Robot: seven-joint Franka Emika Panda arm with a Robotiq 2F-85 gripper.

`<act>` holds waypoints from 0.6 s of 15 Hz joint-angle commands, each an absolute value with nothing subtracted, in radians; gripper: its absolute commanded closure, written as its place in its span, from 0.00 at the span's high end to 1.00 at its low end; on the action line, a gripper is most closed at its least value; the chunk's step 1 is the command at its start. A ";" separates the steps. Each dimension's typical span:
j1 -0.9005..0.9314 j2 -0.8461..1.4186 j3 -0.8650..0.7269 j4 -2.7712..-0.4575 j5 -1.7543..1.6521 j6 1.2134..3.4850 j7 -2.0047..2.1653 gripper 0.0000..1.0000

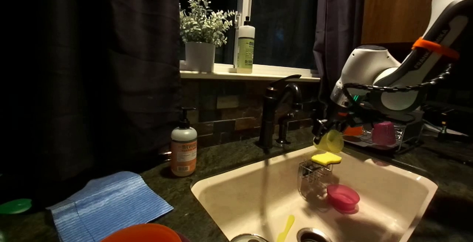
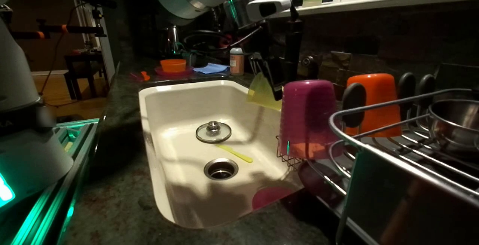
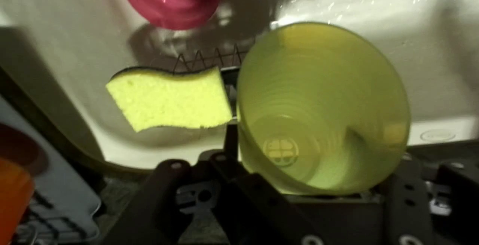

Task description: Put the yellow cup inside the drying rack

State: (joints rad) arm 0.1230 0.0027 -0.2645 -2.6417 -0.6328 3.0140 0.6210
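Note:
The yellow cup (image 1: 333, 142) is a translucent yellow-green tumbler, tilted, held above the back edge of the cream sink; it also shows in an exterior view (image 2: 261, 92). My gripper (image 1: 320, 133) is shut on it. In the wrist view the cup (image 3: 322, 99) has its open mouth toward the camera and looks empty, with a finger at each side; the fingertips are partly hidden by it. The drying rack (image 2: 361, 144) is a metal wire rack on the counter beside the sink, also in an exterior view (image 1: 401, 144) and at the wrist view's lower left (image 3: 60, 220).
A purple cup (image 2: 310, 112), an orange cup (image 2: 376, 99) and a metal pot (image 2: 456, 119) stand in the rack. A yellow sponge (image 1: 325, 158) sits on a wire caddy (image 1: 314, 173) in the sink. A pink bowl (image 1: 343, 197) lies below. The dark faucet (image 1: 269, 118) stands behind.

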 commanded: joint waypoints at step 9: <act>0.073 -0.082 -0.280 -2.615 -0.882 3.021 0.746 0.47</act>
State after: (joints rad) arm 0.0978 -0.0500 -0.2845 -2.6342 -0.7541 3.0262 0.6821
